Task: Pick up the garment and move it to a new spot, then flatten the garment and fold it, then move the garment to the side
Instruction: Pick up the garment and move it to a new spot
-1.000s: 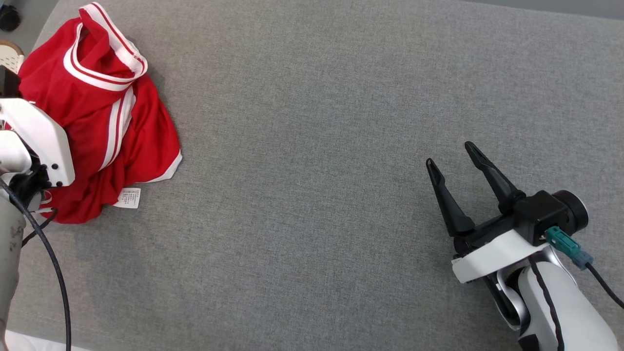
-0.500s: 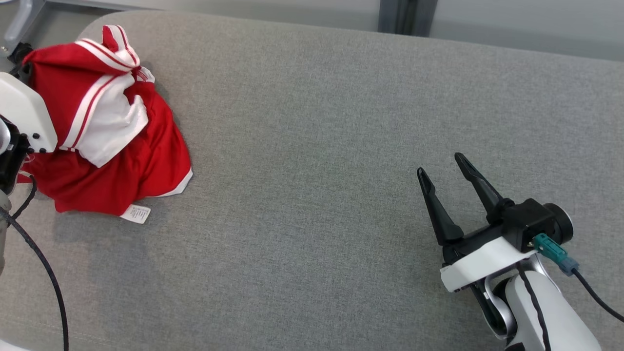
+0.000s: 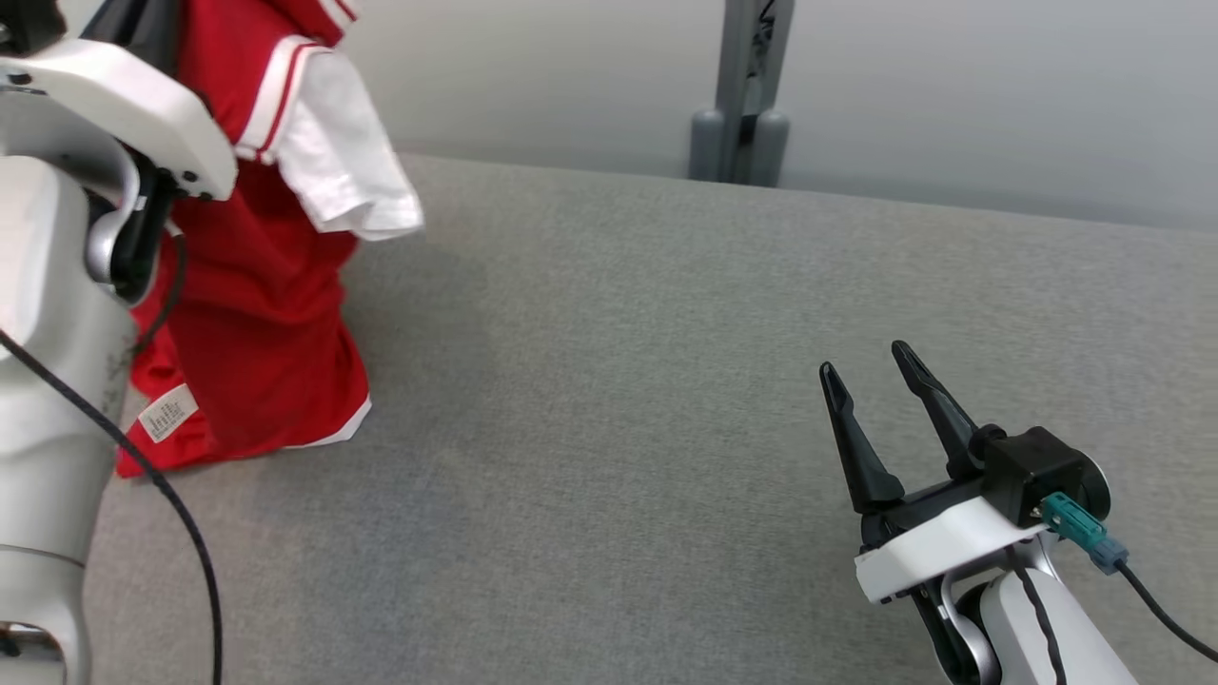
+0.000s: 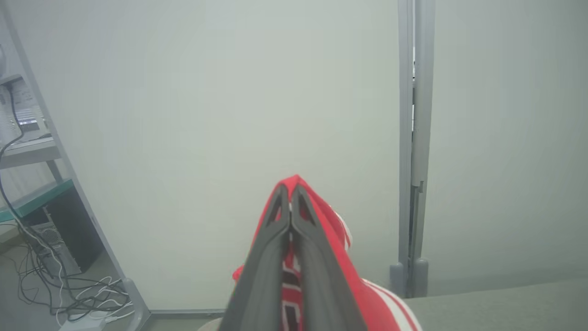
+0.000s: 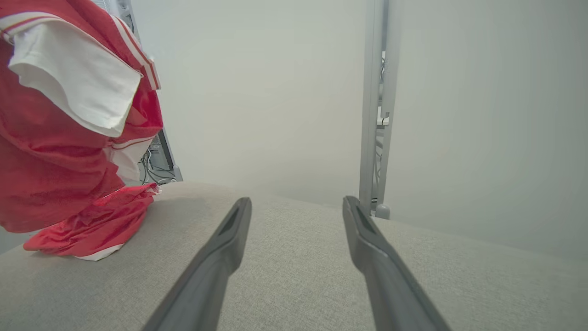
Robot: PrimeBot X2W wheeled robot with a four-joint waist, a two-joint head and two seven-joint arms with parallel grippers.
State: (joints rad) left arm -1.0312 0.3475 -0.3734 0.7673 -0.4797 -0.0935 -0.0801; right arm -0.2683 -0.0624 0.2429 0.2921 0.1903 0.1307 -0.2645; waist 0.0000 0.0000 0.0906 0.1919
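Over the grey surface (image 3: 618,381) at its left end, the left gripper (image 4: 290,191) is clamped on the hanging red garment (image 3: 257,314). The right gripper (image 3: 863,362) has its jaws apart.

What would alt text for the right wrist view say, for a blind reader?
A red and white garment hangs at the left, its lower end bunched on the grey surface. The right claw, open and empty, points across that surface toward a pale wall.
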